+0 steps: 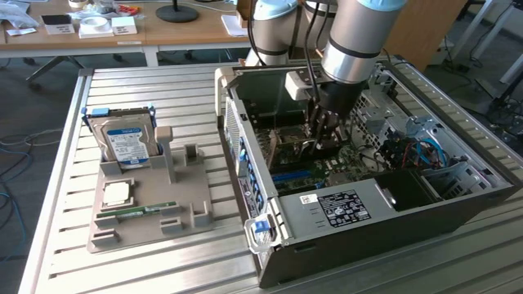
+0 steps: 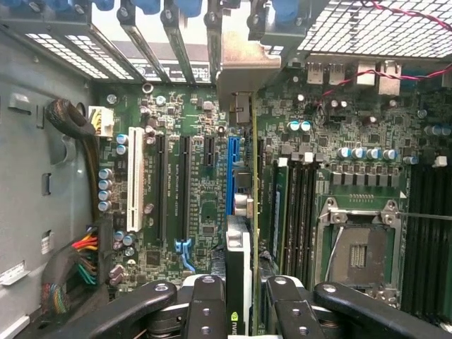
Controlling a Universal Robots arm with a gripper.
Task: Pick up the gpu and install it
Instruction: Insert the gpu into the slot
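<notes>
This is looking like a robotics lab, because a robot arm (image 1: 356, 43) is reaching into an open computer case (image 1: 351, 242) standing on a slatted metal tabletop (image 1: 163, 269), while wooden desks (image 1: 168, 33) carrying tape rolls (image 1: 95, 23) are standing behind and cables (image 1: 16, 144) are lying on the floor (image 1: 37, 104).

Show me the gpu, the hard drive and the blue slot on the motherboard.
gpu (image 2: 239, 282), wrist view, on its black block.
hard drive (image 1: 127, 146), exterior view, on its blue-white label.
blue slot (image 2: 230, 169), wrist view, midway along its length.
</notes>
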